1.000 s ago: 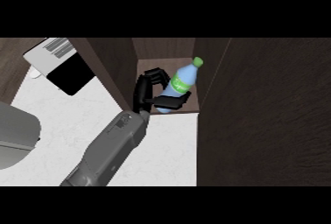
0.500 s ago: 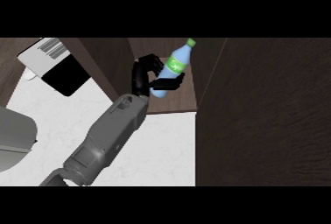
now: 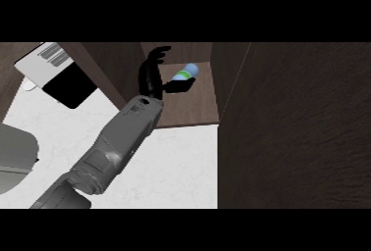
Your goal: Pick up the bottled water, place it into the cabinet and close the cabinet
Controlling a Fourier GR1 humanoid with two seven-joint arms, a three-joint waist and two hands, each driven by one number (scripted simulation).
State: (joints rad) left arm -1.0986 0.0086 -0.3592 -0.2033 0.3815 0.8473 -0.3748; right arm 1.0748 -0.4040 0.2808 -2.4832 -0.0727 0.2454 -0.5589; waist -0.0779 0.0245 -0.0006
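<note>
The water bottle (image 3: 187, 71), pale blue with a green label, rests on the brown shelf (image 3: 196, 110) inside the open cabinet, near its right wall. Only its bottom end and label show, past my thumb. My left hand (image 3: 150, 78) reaches into the cabinet just left of the bottle. Its fingers are open but still bent, with their tips pointing to the right. The thumb sticks out to the right and ends at the bottle's near side. No finger curls round the bottle. My grey forearm (image 3: 119, 142) runs in from the lower left. My right hand does not show.
The dark cabinet door (image 3: 304, 127) stands open and fills the right side. A white marble counter (image 3: 174, 166) lies below the shelf. At the upper left is a white and black appliance (image 3: 58, 78); at the left edge, a grey rounded object (image 3: 14, 157).
The hand carried the bottle deeper into the cabinet, then its fingers opened and let go of the bottle, which now rests on the shelf.
</note>
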